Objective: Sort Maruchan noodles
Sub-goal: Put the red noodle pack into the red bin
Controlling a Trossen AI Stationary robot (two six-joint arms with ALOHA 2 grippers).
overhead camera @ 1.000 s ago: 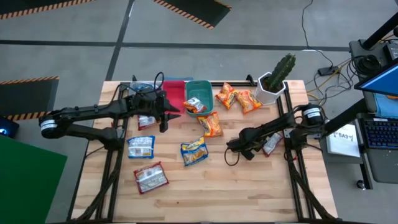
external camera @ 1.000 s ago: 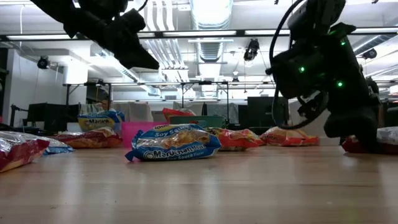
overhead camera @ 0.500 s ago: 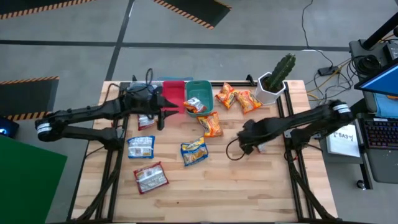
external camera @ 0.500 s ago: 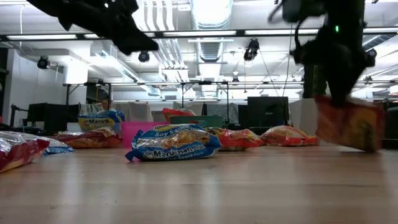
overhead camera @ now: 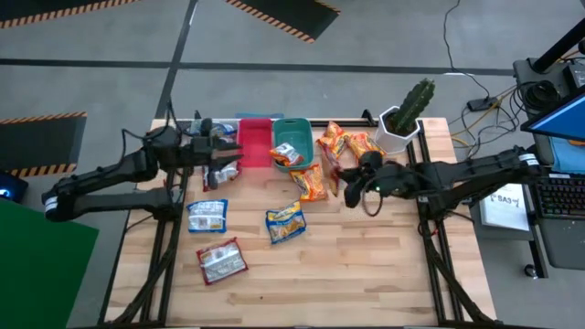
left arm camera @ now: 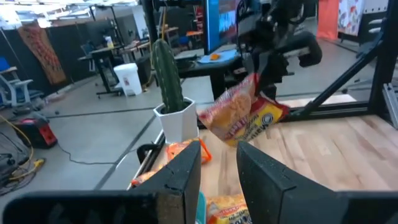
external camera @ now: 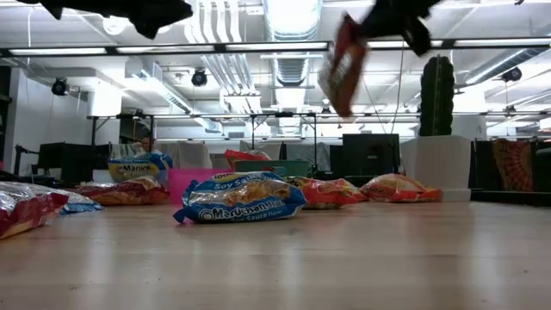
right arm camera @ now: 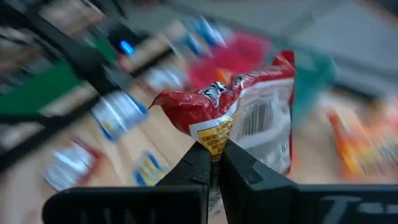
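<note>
My right gripper (overhead camera: 352, 178) is shut on a red Maruchan packet (right arm camera: 249, 112), raised high above the table's middle right; the low view shows the packet (external camera: 343, 65) well above the wood. My left gripper (overhead camera: 238, 159) hovers open above the table beside the red bin (overhead camera: 256, 142), touching nothing; its own view shows the gap (left arm camera: 217, 169). Lying flat on the table are two blue packets (overhead camera: 207, 215) (overhead camera: 285, 222), two red ones (overhead camera: 221, 261) and orange ones (overhead camera: 311, 183) (overhead camera: 364, 146). One packet (overhead camera: 286, 155) lies in the teal bin (overhead camera: 294, 125). My right gripper pinches the red packet between its two fingers at a crimped edge (right arm camera: 214, 142). The arm reaches in from the table's right. The packet is lifted clear of the table and hangs tilted below the gripper (external camera: 392, 15).
A cactus in a white pot (overhead camera: 402, 119) stands at the far right corner, close behind my right arm. The red and teal bins sit side by side at the far edge. Bare wood lies along the near edge (overhead camera: 366, 274).
My right gripper has lifted the red packet off the table's right side and carried it up and toward the left and far edge, near the bins; the packet now hangs clear. My left gripper has drawn back toward the table's left edge and risen.
</note>
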